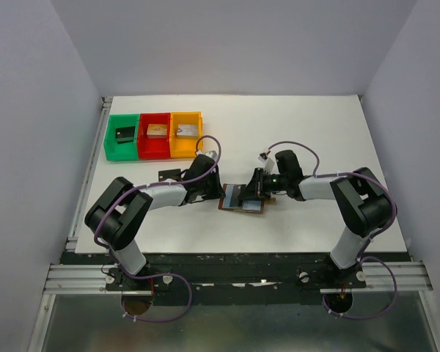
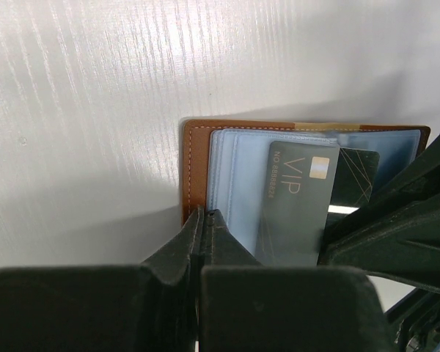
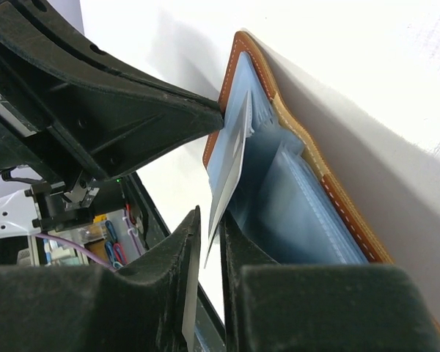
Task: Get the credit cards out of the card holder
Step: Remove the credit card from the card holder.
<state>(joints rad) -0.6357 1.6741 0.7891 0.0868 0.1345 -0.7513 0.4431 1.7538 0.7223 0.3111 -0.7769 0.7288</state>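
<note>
The brown leather card holder [image 1: 243, 199] lies open on the table, its pale blue lining up. My left gripper [image 1: 220, 192] is shut on its left edge, as the left wrist view [image 2: 205, 217] shows. A dark grey card marked VIP [image 2: 293, 205] sticks partly out of a pocket, and a black card [image 2: 358, 180] sits behind it. My right gripper [image 1: 255, 192] is at the holder's right side. In the right wrist view its jaws [image 3: 210, 235] stand narrowly apart around that card [image 3: 231, 165], seen edge-on. The card leans on one finger, with a gap to the other.
Green [image 1: 122, 136], red [image 1: 155, 134] and orange [image 1: 185, 132] bins stand in a row at the back left, each with a block inside. A small dark flat thing [image 1: 169, 174] lies on the table left of the left gripper.
</note>
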